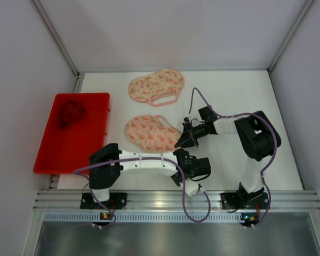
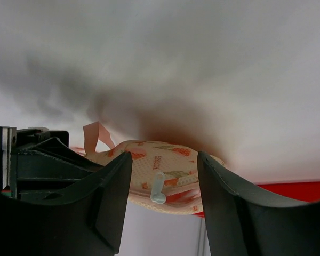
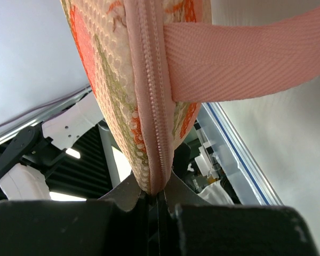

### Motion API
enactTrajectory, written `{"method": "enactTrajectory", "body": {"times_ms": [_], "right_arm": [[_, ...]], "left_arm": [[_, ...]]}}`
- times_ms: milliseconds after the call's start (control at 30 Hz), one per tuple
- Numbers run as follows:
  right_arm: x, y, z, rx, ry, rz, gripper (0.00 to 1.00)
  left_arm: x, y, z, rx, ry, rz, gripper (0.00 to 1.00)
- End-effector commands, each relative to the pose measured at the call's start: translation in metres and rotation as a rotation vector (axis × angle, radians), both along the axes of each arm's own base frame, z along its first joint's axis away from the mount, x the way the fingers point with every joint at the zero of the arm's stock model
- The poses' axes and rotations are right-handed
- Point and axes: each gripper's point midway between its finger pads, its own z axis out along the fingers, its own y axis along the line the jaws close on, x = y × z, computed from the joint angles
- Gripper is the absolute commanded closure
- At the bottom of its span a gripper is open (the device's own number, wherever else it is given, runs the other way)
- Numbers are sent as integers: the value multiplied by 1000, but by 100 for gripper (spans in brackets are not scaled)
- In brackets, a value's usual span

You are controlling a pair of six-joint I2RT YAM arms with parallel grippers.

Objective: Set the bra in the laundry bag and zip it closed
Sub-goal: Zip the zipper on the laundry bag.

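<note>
Top external: bra (image 1: 70,113) lies in red bin (image 1: 90,141); right fingers (image 3: 125,196) pinch near laundry bag (image 1: 149,133) seam, left fingers (image 2: 109,202) parted.

Overhead view down onto table (image 1: 229,160), both wrist views close on laundry bag (image 1: 151,133)

The left gripper (image 2: 164,160) is hanging open, framing the bag (image 2: 176,160) and its zip pull (image 2: 158,193); a red bin (image 2: 293,189) is showing far right.
</note>
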Motion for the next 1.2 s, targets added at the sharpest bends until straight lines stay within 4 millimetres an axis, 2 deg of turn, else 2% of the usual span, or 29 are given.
{"method": "enactTrajectory", "body": {"times_ms": [0, 200, 500, 600, 633, 733, 767, 833, 867, 1000, 1167], "right_arm": [[-4, 2, 6, 29, 10, 25, 100], [-6, 1, 5, 30, 2, 29, 100], [-7, 1, 5, 29, -11, 34, 100], [-7, 0, 5, 29, -14, 33, 100], [-7, 1, 6, 29, -13, 35, 100], [-6, 1, 5, 28, -14, 33, 100], [-6, 1, 6, 29, -13, 35, 100], [-4, 1, 6, 32, -15, 35, 100], [-3, 2, 7, 35, -20, 39, 100], [6, -1, 7, 30, -27, 18, 100], [17, -9, 7, 26, -28, -16, 100]], "left_arm": [[13, 2, 12, 43, -93, 35, 42], [24, 6, 4, 84, -143, 63, 48], [29, 14, 7, 101, -175, 63, 53], [29, 15, 7, 98, -175, 71, 65], [29, 16, 8, 96, -175, 72, 73], [28, 16, 10, 86, -169, 75, 83], [28, 17, 10, 89, -168, 75, 90], [26, 20, 10, 91, -163, 71, 99], [23, 21, 11, 84, -158, 71, 100], [9, 28, 8, 73, -121, 68, 100], [-16, 43, -7, 86, -45, 63, 100]]}}
